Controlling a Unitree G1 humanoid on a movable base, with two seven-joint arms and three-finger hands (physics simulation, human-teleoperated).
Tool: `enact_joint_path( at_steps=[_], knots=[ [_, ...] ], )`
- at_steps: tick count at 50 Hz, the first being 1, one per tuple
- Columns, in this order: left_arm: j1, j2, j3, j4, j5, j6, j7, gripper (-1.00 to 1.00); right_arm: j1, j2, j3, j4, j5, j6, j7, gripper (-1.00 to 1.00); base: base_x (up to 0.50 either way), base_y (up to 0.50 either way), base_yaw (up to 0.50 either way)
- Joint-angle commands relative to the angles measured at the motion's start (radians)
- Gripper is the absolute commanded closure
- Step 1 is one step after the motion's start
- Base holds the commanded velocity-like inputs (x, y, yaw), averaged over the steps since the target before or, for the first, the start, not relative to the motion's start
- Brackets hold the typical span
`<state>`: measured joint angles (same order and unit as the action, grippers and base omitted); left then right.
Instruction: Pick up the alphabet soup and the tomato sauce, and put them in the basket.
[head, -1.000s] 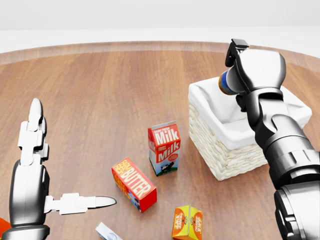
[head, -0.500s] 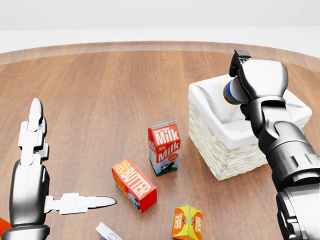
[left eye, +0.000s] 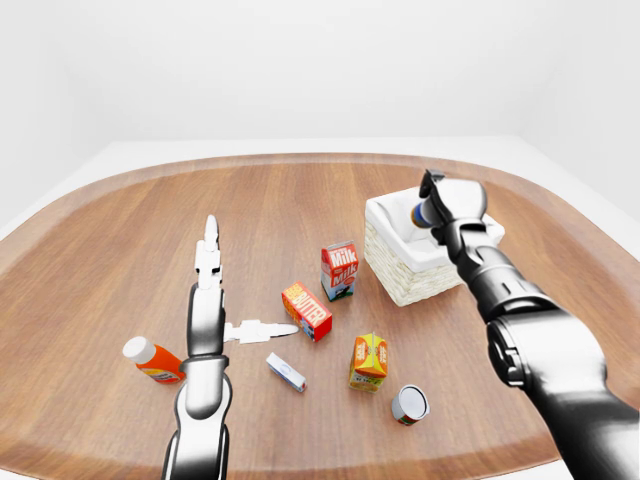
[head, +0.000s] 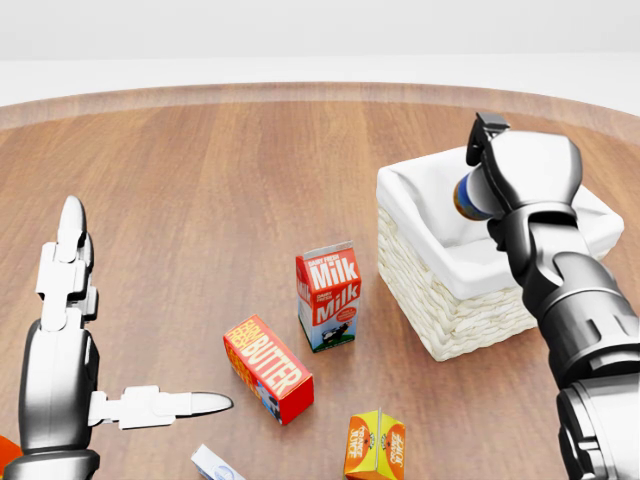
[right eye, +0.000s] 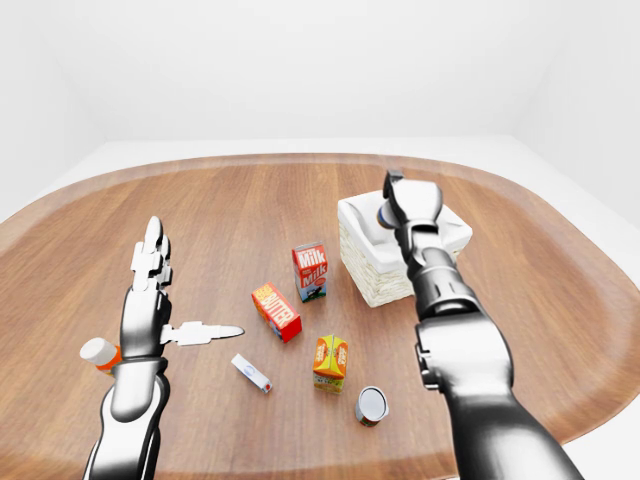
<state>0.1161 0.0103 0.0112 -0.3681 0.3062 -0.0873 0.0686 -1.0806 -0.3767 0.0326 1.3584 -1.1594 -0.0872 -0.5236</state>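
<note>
My right hand (head: 515, 180) is clamped on 1 can (head: 468, 196) over the basket (head: 450, 310). My left hand (head: 70, 330) is spread wide.

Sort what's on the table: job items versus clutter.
Job: can held in the right hand over the basket; second can lying on the table.

Clutter: milk, butter, orange carton, bottle, small white box. Left hand is open, idle.
</note>
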Motion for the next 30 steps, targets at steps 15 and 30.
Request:
enact_joint_path(
  at_steps=[15, 30],
  knots=[
    [0.001, 0.0, 0.001, -0.005, 0.0, 0.0, -0.001, -1.0, 0.012, -0.011, -0.023, -0.004, -0.007, 0.0, 0.0, 1.0, 0.0, 0.0, 0.0],
    [0.001, 0.0, 0.001, -0.005, 0.0, 0.0, -0.001, -1.0, 0.011, -0.016, -0.027, -0.004, -0.004, 0.0, 0.0, 0.79, 0.0, 0.0, 0.0]
  ],
)
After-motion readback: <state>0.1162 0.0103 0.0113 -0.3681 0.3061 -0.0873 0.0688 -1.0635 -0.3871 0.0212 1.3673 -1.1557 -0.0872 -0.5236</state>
